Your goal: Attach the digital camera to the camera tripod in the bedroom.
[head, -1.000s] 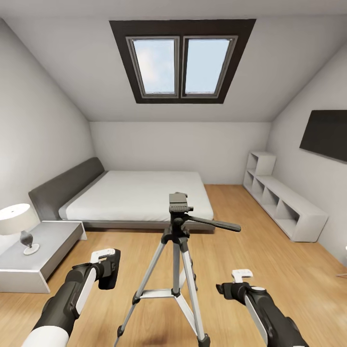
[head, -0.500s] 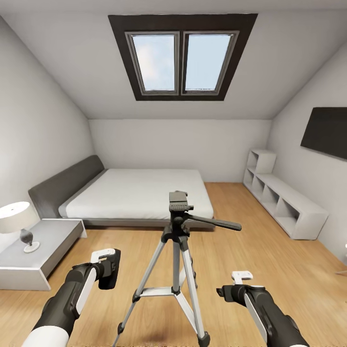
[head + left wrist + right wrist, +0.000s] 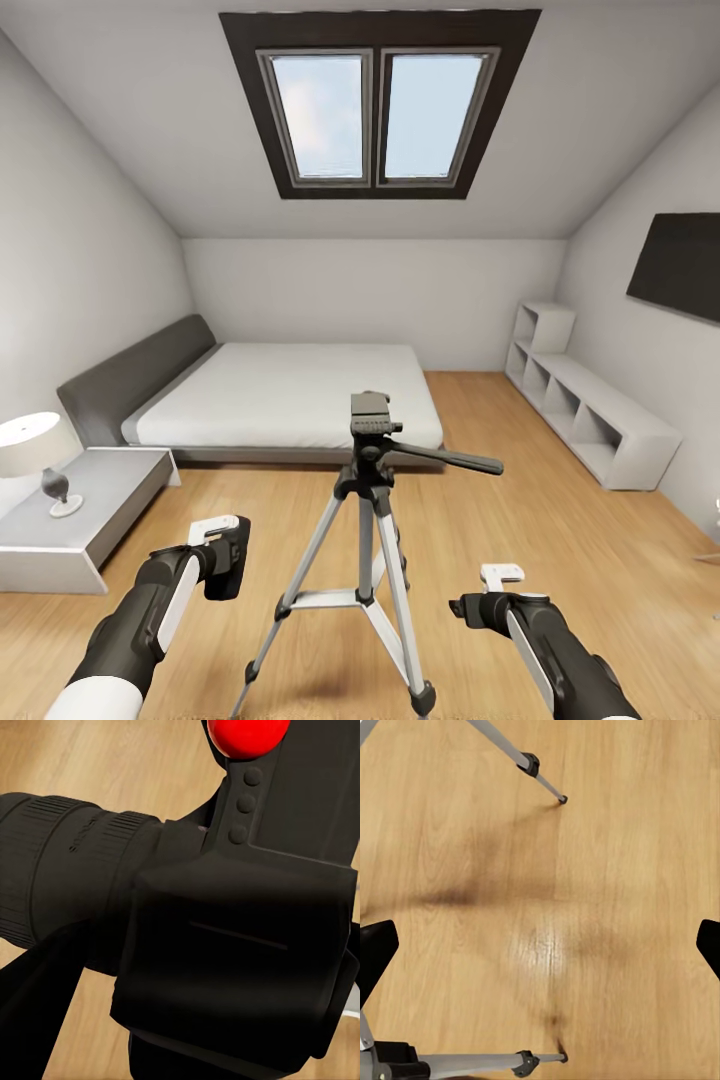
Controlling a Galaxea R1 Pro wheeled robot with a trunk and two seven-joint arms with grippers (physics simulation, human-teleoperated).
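The camera tripod (image 3: 368, 480) stands on the wood floor right in front of me, its dark grey head (image 3: 370, 412) bare and its black pan handle (image 3: 450, 460) pointing right. My left gripper (image 3: 222, 560) is to the tripod's left, well below head height, shut on the digital camera (image 3: 230, 568). Up close, the left wrist view gives the camera body (image 3: 232, 945), its lens barrel (image 3: 60, 870) and the red button (image 3: 247, 733). My right gripper (image 3: 495, 592) hangs open to the tripod's right; between its fingertips (image 3: 375, 952) I see floor and two tripod legs (image 3: 521, 757).
A low grey bed (image 3: 290, 395) lies behind the tripod. A nightstand (image 3: 90, 500) with a white lamp (image 3: 30, 450) is at the left, a white cubby shelf (image 3: 590, 410) along the right wall under a dark panel (image 3: 680, 265). A skylight (image 3: 378, 105) sits in the sloped ceiling.
The whole picture has shifted slightly, so my viewpoint moved: the room's far parts spread outward a little. Both arms keep their places relative to me.
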